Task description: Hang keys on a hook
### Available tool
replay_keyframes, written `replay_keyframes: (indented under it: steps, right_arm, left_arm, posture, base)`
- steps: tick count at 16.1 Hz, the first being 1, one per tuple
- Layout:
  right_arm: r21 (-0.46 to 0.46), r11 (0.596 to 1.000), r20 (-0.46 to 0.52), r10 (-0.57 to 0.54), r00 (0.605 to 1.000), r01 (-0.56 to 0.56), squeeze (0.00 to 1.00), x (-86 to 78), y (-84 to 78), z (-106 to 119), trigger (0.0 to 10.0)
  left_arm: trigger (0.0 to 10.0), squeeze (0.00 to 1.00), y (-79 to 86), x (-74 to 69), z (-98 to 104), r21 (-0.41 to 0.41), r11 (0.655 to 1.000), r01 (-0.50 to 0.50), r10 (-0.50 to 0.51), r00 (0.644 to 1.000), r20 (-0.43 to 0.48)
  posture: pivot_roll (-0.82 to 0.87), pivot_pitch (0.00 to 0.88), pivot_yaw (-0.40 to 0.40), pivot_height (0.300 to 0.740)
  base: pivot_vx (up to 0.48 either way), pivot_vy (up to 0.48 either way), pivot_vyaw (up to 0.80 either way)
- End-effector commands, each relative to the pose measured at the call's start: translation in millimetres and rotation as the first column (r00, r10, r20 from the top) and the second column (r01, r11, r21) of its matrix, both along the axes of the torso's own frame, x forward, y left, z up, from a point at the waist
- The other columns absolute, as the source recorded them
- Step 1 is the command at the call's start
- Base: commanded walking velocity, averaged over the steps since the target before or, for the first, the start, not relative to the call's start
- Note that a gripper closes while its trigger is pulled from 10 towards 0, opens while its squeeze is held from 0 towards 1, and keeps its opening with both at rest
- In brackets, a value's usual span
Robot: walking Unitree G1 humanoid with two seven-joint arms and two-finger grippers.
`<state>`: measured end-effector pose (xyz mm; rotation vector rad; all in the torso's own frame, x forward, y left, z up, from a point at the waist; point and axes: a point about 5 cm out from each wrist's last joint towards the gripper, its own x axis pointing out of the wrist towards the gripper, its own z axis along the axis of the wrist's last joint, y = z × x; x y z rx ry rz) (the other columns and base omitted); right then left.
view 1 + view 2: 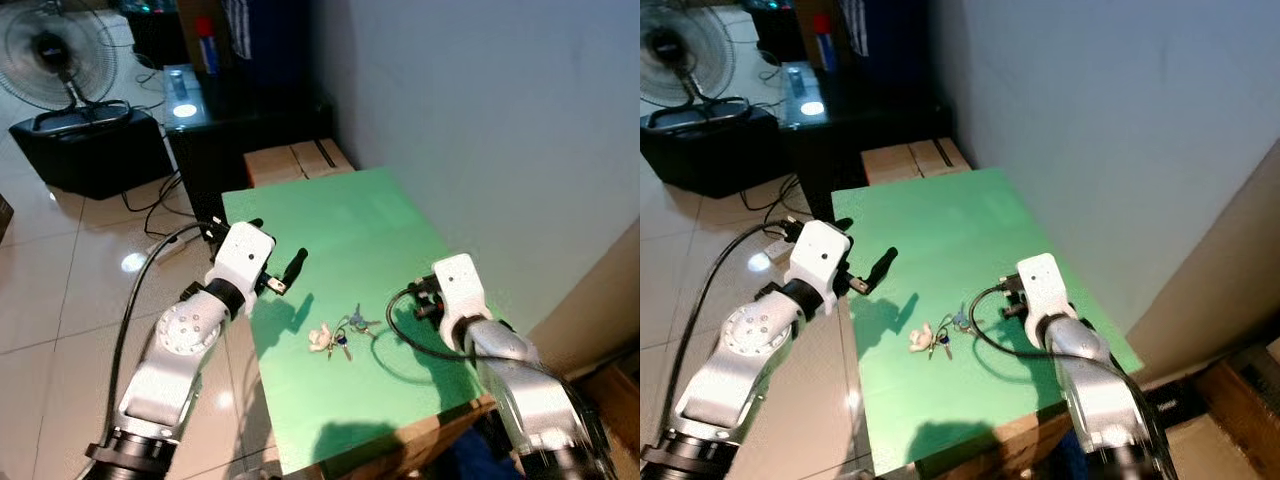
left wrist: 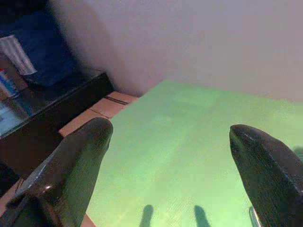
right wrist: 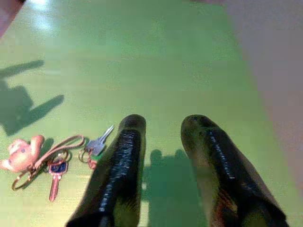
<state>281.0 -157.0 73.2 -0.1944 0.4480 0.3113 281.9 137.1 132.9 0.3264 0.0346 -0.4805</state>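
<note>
Keys (image 1: 345, 333) lie flat on a green table (image 1: 340, 215), near its front half, between the robot's two arms. The bunch carries a small pale charm (image 3: 20, 152), a pink strap loop, a silver key and a blue-headed key. The right gripper (image 3: 163, 125) hovers well above the tabletop beside the keys, its two black fingers (image 3: 124, 156) a narrow gap apart and holding nothing. The left gripper (image 2: 170, 132) is raised over the table's left edge, its fingers spread wide and empty, pointing toward the pale wall (image 1: 480, 110). Beyond the table stand a cardboard box (image 1: 297, 160), a dark cabinet (image 1: 215, 120) and a fan (image 1: 60, 55) on a black box.
</note>
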Motion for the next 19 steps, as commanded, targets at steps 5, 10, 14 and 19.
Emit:
replay_keyframes:
  steps: [5, 10, 14, 19]
  right_arm:
    - [-0.041, 0.981, -0.215, 0.178, 0.960, -0.191, 1.00, 34.3, 10.9, -16.0, 10.0]
    - [-0.079, 0.959, -0.271, 0.244, 0.931, -0.274, 1.00, 64.6, 24.9, -6.0, 10.0]
    - [-0.136, 0.920, -0.320, 0.310, 0.895, -0.368, 1.00, 74.1, 33.1, 2.1, 10.0]
    - [-0.190, 0.905, -0.284, 0.319, 0.904, -0.379, 0.00, 83.8, 33.8, 13.2, 10.0]
  left_arm:
    - [10.0, 0.00, -2.2, -14.9, 0.4, 0.092, 0.973, 0.210, -0.200, 0.974, -0.109]
    - [10.0, 0.00, -2.0, -23.3, 6.5, 0.112, 0.957, 0.266, -0.246, 0.955, -0.166]
    - [10.0, 0.00, -2.3, -32.1, 10.4, 0.108, 0.944, 0.313, -0.286, 0.935, -0.210]
    - [10.0, 0.00, -8.0, -31.8, 11.9, 0.110, 0.942, 0.318, -0.289, 0.933, -0.216]
  posture:
    - [-0.07, 0.184, 0.064, 0.718]
    - [-0.04, 0.277, 0.062, 0.718]
    - [-0.02, 0.310, 0.057, 0.718]
    - [-0.04, 0.307, 0.058, 0.718]
  base:
    - [0.000, 0.000, 0.00]
    - [0.000, 0.000, 0.00]
    - [0.000, 0.000, 0.00]
    - [0.000, 0.000, 0.00]
